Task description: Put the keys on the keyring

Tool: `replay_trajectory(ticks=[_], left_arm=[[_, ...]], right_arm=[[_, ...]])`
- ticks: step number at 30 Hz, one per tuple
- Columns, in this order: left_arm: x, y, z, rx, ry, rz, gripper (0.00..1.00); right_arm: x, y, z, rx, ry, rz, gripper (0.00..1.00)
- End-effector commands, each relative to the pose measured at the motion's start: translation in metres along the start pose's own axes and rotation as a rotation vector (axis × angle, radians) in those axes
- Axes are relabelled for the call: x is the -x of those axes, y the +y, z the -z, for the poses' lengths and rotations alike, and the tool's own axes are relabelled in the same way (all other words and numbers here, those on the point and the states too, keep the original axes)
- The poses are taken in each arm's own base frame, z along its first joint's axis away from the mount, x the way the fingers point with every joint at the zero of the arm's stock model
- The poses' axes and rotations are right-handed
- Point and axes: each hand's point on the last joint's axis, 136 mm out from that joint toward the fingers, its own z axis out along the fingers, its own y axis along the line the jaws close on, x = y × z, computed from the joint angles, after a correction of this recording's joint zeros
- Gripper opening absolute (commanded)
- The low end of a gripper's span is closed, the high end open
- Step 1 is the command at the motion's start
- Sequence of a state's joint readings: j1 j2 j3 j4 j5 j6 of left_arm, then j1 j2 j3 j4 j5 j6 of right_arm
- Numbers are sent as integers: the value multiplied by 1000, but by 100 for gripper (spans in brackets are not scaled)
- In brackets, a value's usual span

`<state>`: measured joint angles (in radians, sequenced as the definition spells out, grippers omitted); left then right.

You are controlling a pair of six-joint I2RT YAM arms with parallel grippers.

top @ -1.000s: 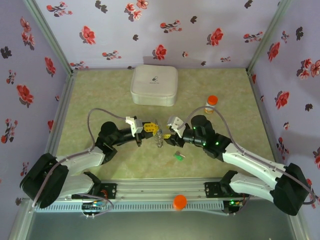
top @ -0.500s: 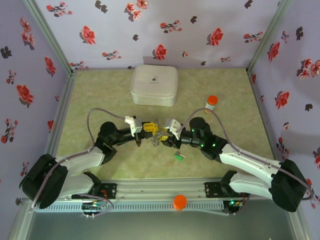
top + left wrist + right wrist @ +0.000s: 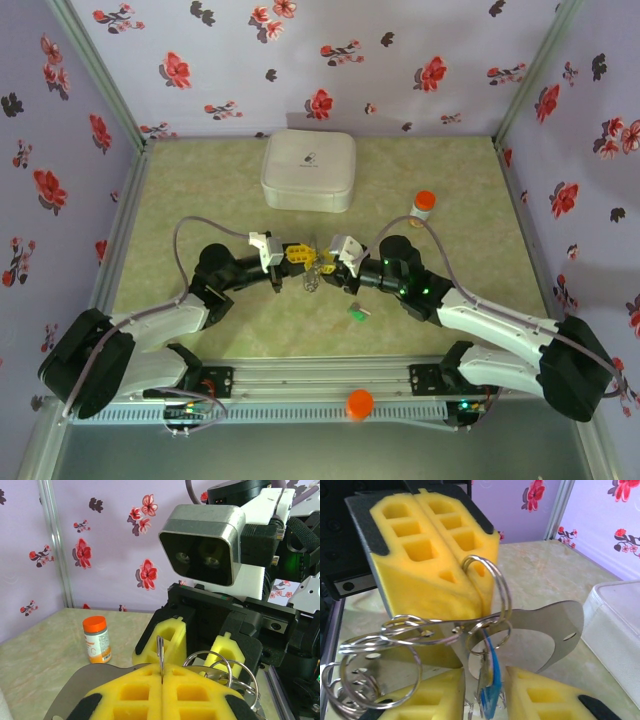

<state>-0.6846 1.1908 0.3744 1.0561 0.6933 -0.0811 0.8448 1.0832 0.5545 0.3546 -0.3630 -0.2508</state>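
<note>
Left gripper (image 3: 161, 674) clamped on silver keyring (image 3: 505, 595); right gripper (image 3: 486, 681) part-open, pads (image 3: 545, 700) straddling blue key (image 3: 489, 664) hanging off the rings. Green key (image 3: 357, 312) loose on surface (image 3: 200, 190), nearside. Bottle (image 3: 424, 206), white case (image 3: 308, 170) well apart from grippers.

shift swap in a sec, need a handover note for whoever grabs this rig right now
Left gripper: shut on the keyring, holding it above the table.
Right gripper: open, jaws either side of the blue key, not pinching it.
Blue key: appears to hang from a small ring of the cluster.
Green key: loose on the table by the right arm.
Done: blue key looks threaded.
Left: pick up and thread the green key.
</note>
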Motion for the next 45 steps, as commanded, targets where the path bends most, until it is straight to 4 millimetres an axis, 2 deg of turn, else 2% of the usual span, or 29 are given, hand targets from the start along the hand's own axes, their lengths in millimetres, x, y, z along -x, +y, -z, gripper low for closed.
replay_trajectory(ticks=[1, 4, 10, 21, 30, 38, 43, 44, 45], left_arm=[[26, -3, 1, -20, -74, -48, 0], [24, -3, 1, -18, -71, -47, 0], [19, -1, 1, -10, -58, -41, 0], [9, -2, 4, -11, -17, -34, 0], [-8, 1, 4, 1, 49, -54, 0], [-18, 2, 4, 3, 80, -32, 0], [-26, 3, 5, 7, 109, -24, 0], [-27, 4, 5, 13, 109, -25, 1], [-28, 5, 6, 23, 108, -24, 8]], right_arm=[[6, -4, -1, -25, -37, 5, 26], [8, -2, -1, -19, -47, 5, 22], [3, -5, 2, -45, -20, 17, 0], [11, -21, 20, -142, 46, 118, 0], [30, -20, 26, -131, 39, 165, 0], [35, -5, 21, -63, 42, 175, 0], [39, -5, 20, -70, 39, 182, 0], [39, -5, 21, -72, 43, 182, 0], [38, -7, 21, -78, 49, 182, 0]])
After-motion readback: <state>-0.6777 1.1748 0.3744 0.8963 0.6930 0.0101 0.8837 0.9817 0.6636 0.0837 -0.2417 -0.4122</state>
